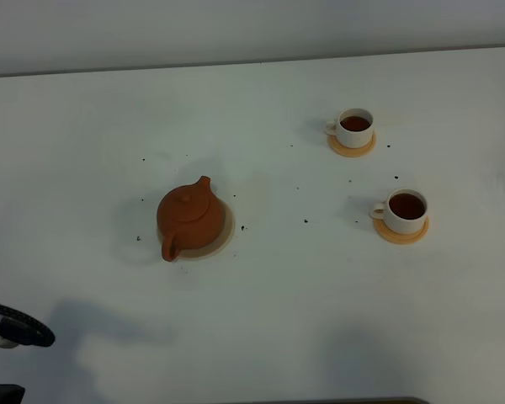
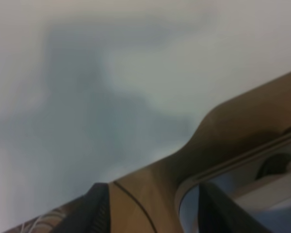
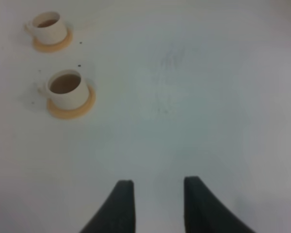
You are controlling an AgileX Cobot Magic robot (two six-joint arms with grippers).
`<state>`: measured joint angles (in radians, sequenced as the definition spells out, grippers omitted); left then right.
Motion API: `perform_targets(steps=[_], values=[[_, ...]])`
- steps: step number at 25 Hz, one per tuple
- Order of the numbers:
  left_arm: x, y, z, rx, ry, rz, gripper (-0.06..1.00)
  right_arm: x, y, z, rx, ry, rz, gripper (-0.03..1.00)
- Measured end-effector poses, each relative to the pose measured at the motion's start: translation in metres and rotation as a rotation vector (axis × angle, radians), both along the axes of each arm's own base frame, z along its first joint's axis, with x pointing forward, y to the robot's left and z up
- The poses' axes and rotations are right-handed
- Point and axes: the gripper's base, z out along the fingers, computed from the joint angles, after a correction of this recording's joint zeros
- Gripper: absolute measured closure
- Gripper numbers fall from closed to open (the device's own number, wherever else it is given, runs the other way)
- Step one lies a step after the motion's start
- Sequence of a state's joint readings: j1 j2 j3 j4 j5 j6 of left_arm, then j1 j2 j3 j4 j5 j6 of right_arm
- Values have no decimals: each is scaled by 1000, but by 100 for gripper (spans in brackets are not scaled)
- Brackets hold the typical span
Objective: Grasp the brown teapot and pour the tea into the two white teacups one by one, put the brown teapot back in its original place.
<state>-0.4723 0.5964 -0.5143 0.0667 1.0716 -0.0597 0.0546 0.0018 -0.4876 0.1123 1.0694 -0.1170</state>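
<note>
The brown teapot (image 1: pixel 188 219) sits upright with its lid on, on the pale beige coaster (image 1: pixel 228 230) left of the table's middle. Its spout points away and its handle points to the near side. The two white teacups (image 1: pixel 354 126) (image 1: pixel 406 211) stand on orange-tan saucers at the right. Both hold dark tea (image 1: pixel 407 205). They also show in the right wrist view (image 3: pixel 51 26) (image 3: pixel 68 90). My right gripper (image 3: pixel 157 189) is open and empty, well apart from the cups. My left gripper (image 2: pixel 155 213) is open and empty over the table's near edge, far from the teapot.
Small dark specks (image 1: pixel 305 221) dot the white table (image 1: pixel 320 320) around the teapot and cups. Part of my left arm (image 1: pixel 13 332) shows at the near left corner. The brown table edge (image 2: pixel 242 121) runs beside my left gripper.
</note>
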Motion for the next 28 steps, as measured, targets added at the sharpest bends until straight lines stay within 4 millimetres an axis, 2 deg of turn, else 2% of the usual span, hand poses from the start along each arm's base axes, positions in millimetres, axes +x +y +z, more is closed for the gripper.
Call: perform_targets(steps=[14,21,28], values=[[-15,9,8,-55,-112,20,53,0,0,0,0,0,0,73],[-18,21,11,-59,-159,214,53,0,0,0,0,0,0,73],[-30,30,15,-72,-252,364,53,0,0,0,0,0,0,73]])
